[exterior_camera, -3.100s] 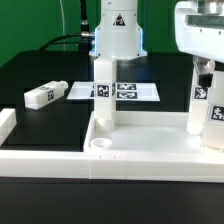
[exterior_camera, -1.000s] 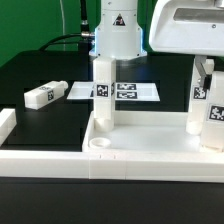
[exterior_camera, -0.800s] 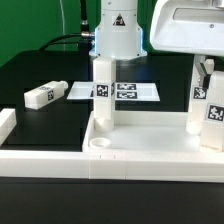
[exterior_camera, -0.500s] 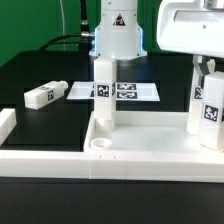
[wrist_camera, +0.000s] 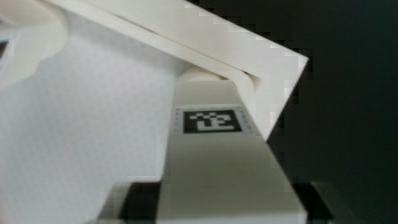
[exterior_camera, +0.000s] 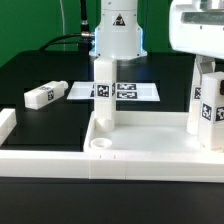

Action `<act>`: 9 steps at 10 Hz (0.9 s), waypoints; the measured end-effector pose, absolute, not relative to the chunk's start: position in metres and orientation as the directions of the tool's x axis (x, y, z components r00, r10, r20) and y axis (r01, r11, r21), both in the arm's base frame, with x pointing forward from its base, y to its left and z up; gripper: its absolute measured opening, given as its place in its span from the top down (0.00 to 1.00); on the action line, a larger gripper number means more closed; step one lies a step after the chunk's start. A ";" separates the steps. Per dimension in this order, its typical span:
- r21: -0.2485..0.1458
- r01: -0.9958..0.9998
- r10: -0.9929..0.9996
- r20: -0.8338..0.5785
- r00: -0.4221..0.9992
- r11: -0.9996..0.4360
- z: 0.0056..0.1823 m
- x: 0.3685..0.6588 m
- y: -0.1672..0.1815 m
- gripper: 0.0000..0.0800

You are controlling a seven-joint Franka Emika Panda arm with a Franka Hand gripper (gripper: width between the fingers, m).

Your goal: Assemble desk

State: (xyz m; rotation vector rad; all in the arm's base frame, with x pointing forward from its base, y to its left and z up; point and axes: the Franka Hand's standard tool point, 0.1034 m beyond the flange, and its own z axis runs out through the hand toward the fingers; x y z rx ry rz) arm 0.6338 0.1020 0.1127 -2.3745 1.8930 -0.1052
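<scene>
Gripper (wrist_camera: 228, 200) around tagged white leg (wrist_camera: 222, 160)

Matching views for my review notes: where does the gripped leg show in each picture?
Exterior view: gripped leg stands upright at the exterior view's right, under the gripper, on the tabletop.
Wrist view: gripped leg runs out from the jaws, tag toward the camera.
Shared landmark: the tabletop rim.
</scene>
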 end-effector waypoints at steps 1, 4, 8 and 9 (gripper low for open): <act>-0.122 -0.982 -0.988 -0.019 0.150 -0.147 0.113 0.634 0.103 0.64; -0.120 -0.988 -0.994 -0.026 0.105 -0.101 0.112 0.633 0.103 0.54; -0.107 -0.950 -0.956 0.002 0.293 -0.292 0.114 0.634 0.106 0.20; -0.112 -0.925 -0.931 0.012 0.364 -0.363 0.114 0.635 0.107 0.20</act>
